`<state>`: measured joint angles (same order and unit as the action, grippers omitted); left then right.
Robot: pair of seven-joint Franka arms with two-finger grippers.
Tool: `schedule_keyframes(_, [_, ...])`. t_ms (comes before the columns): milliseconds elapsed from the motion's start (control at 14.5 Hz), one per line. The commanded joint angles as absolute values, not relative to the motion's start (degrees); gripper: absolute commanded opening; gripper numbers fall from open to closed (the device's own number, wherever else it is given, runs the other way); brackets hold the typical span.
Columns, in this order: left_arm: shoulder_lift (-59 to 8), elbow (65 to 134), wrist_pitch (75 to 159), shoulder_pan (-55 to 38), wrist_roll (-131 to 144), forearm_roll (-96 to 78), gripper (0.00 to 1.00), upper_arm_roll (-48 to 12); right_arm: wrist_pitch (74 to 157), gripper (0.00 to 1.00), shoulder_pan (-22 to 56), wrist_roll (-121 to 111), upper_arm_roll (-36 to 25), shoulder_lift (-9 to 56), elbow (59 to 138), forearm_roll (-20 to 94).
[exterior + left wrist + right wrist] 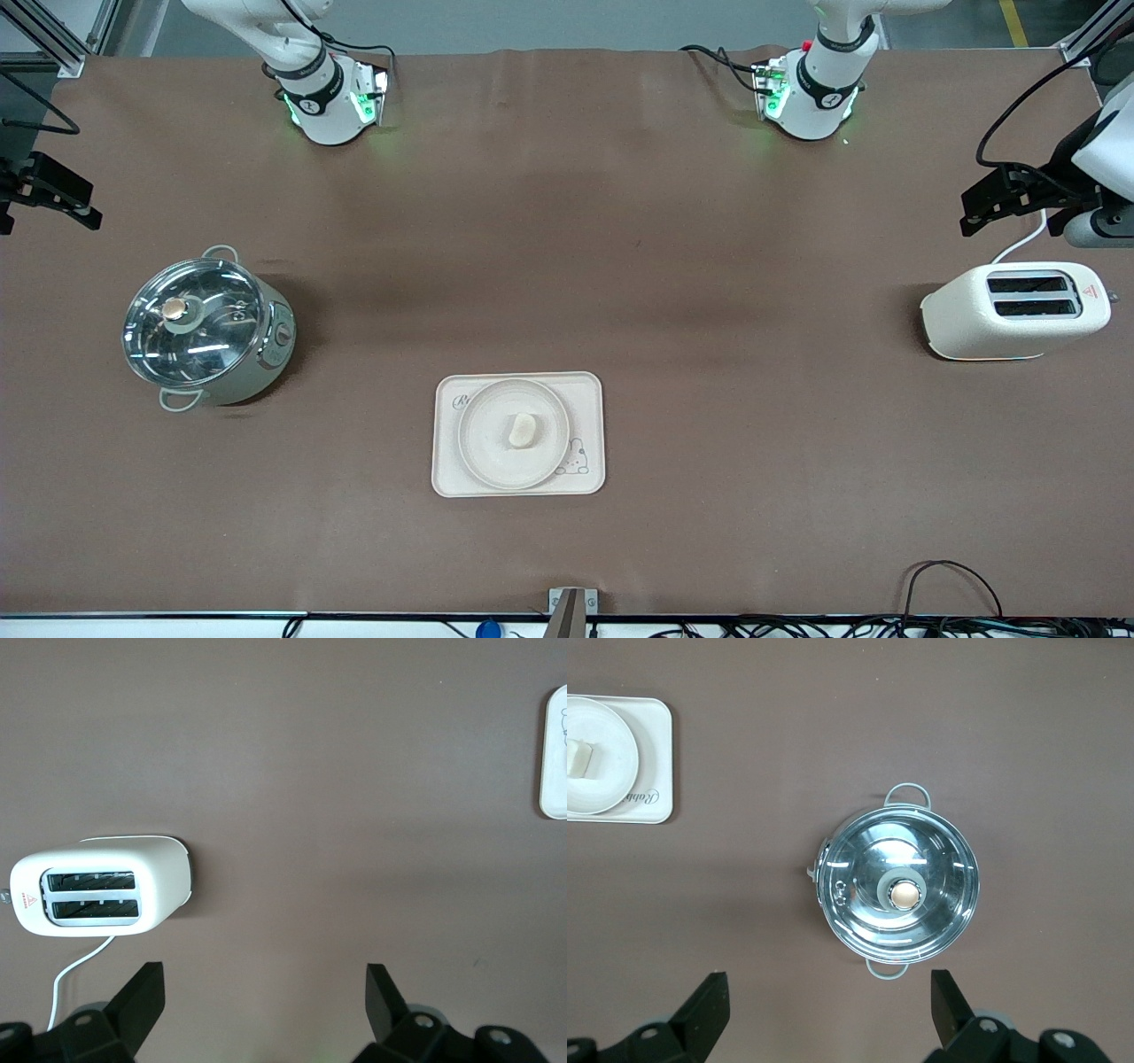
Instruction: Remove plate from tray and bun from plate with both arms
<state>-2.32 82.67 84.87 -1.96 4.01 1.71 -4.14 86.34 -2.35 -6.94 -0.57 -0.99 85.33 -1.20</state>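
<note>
You are looking at a long table (pixel 567 221) covered in plain brown cloth, with both arm bases along its edge farthest from the front camera. In the front view, the cream tray (pixel 588 394) with a rabbit drawing lies in the middle of the table's length, close to the camera; the round plate (pixel 483 443) sits on it, and the small pale bun (pixel 522 430) rests on the plate near its centre. A lidded steel pot (pixel 205 330) stands toward the right arm's end of the table, and a cream toaster (pixel 1010 312) with two slots stands toward the left arm's end. The left gripper (pixel 997 199) hangs at that end's edge, just by the toaster, and the right gripper (pixel 49 190) hangs at the other end, near the pot; both are well apart from the plate and bun, and each arm waits with nothing held. In the left wrist view, you see the left gripper (pixel 266 992) with its jaws spread wide and empty over bare cloth, the toaster (pixel 102 886) beside them, and only a corner of the tray (pixel 555 753) at the frame edge. In the right wrist view, the right gripper (pixel 830 1003) likewise stands wide open and empty just beside the pot (pixel 899 888), while the tray (pixel 651 762), plate (pixel 611 771) and bun (pixel 579 757) lie well away from those jaws.
</note>
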Motion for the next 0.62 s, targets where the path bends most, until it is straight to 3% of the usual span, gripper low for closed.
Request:
schedule_keyframes(0, [-2.2,82.18,84.11,-1.93,3.43,2.55,1.0,-4.04,86.22,1.0,-2.11,-7.47,-0.7,-1.85,86.13,-1.14])
schedule_keyframes(550, [-4.13,80.95,84.46,-2.28,3.43,2.46,1.0,-3.96,86.75,1.0,-2.2,-7.38,-0.7,-1.67,86.04,-1.14])
